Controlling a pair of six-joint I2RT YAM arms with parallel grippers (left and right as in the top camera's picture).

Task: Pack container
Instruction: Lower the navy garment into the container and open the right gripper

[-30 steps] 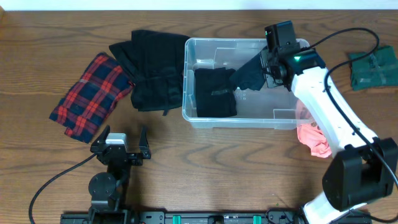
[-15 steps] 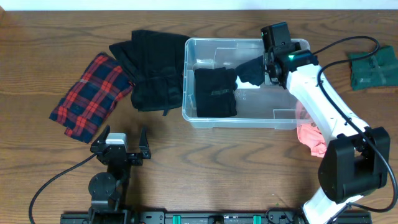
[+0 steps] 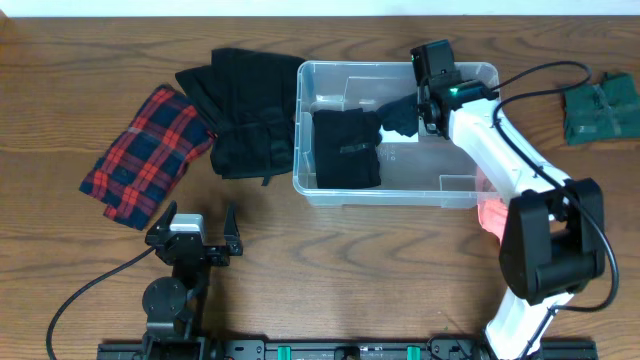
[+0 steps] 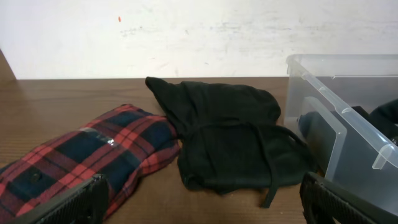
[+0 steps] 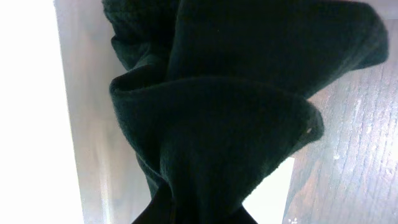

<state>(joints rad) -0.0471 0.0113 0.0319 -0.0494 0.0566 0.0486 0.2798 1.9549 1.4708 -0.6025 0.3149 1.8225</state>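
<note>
While right pincer (image 3: 419, 105) clamps dark cloth (image 3: 398, 113) above the container (image 3: 400, 199), its right half bare, left pincer (image 3: 195, 223) gapes.

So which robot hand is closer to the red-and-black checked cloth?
Left. The open left gripper sits just short of the red-and-black checked cloth; the right gripper hangs over the clear rectangular plastic container, shut on a black cloth.
</note>
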